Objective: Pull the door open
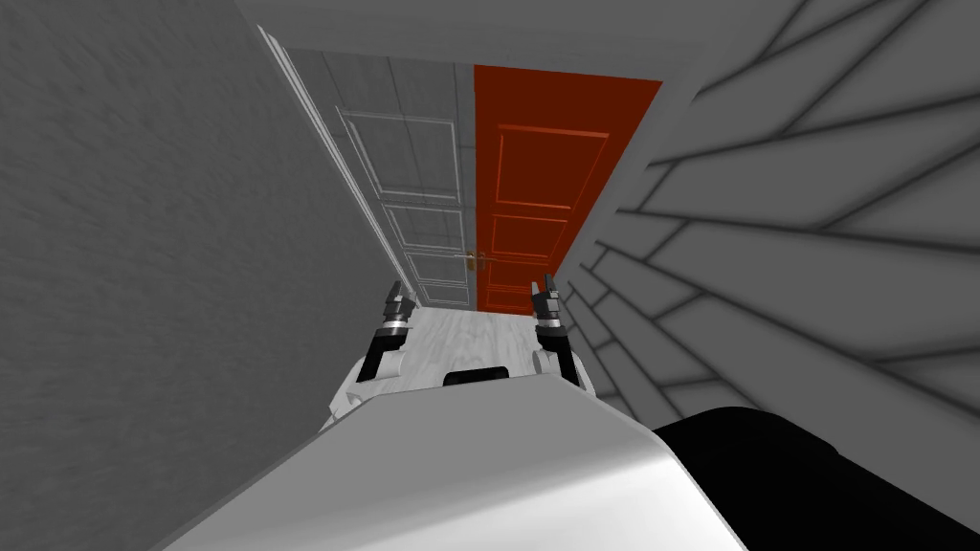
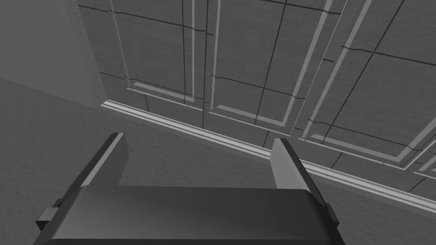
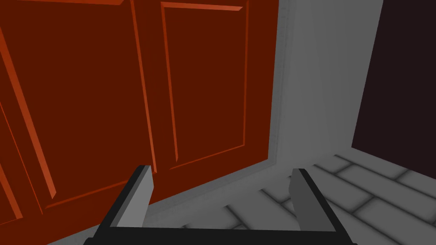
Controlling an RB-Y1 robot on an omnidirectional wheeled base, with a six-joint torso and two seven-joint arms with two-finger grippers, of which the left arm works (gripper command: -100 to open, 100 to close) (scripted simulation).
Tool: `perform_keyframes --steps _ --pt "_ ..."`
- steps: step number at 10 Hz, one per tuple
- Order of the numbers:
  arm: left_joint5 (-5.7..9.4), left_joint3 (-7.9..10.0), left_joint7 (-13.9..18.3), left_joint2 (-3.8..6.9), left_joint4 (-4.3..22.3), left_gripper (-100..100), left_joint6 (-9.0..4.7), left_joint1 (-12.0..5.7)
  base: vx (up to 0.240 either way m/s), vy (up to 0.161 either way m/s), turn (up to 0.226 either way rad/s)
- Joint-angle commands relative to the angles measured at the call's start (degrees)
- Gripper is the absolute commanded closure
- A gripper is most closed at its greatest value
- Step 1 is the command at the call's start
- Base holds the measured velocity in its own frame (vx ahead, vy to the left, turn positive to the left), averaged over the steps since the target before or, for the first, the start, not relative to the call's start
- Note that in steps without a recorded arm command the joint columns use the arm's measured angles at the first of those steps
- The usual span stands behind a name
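Note:
A red panelled door [image 1: 545, 172] stands shut at the end of a narrow corridor, with a small brass handle [image 1: 472, 258] on its left edge. It spreads across most of the right wrist view [image 3: 127, 93]. Both arms are held low in front of me, well short of the door. My left gripper [image 1: 396, 298] is open and empty [image 2: 200, 161], facing a grey panelled door. On the other side, my right gripper [image 1: 545, 295] is open and empty too [image 3: 219, 191], pointing at the red door's lower right panels.
A grey panelled door [image 1: 412, 191] adjoins the red door on the left, with a white skirting strip [image 2: 221, 138]. Grey walls close in on both sides: plain [image 1: 144, 287] on the left, tiled [image 1: 785, 239] on the right. Pale wood floor [image 1: 474, 340] runs to the door. A black area [image 3: 400, 85] lies right of the frame.

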Motion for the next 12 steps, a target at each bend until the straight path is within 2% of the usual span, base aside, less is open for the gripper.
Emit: perform_keyframes --steps 1,4,5,12 --pt "0.04 -0.09 0.1 0.51 2.6 -100 -0.12 -1.13 0.102 -0.036 -0.077" --pt "0.19 -0.19 0.4 1.56 6.5 -100 0.12 -2.98 0.119 -0.049 -0.084" --pt "0.29 -0.26 0.6 2.26 9.2 -100 0.27 -4.21 0.138 -0.074 -0.126" --pt "0.61 -0.48 1.2 4.54 18.0 -100 0.79 -8.29 0.12 -0.034 -0.077"
